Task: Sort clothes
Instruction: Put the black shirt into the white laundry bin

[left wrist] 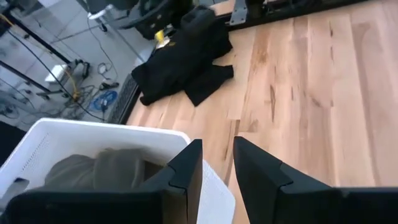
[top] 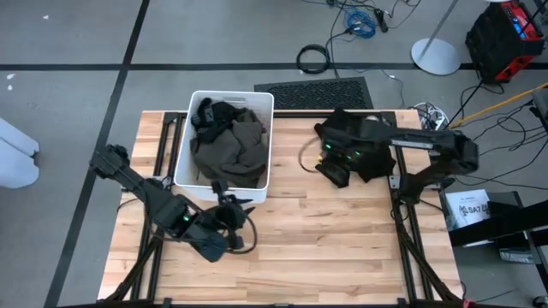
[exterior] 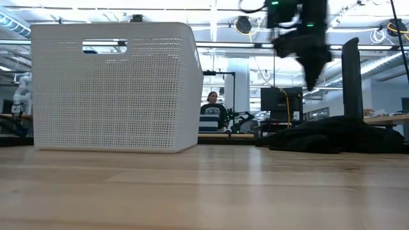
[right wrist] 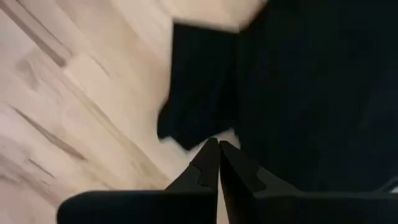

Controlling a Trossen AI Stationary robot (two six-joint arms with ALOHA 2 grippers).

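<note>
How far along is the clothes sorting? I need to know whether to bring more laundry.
Partly done. The white bin already holds an olive garment and a black one. Nothing is gripped right now: the right gripper hangs shut above the black clothes lying on the table, and the left gripper waits slightly open beside the bin. That black pile is left to sort.

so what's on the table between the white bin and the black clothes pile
Nothing: in the high view, only bare wood separates the white bin from the black clothes. The left wrist view shows the same empty stretch.
</note>
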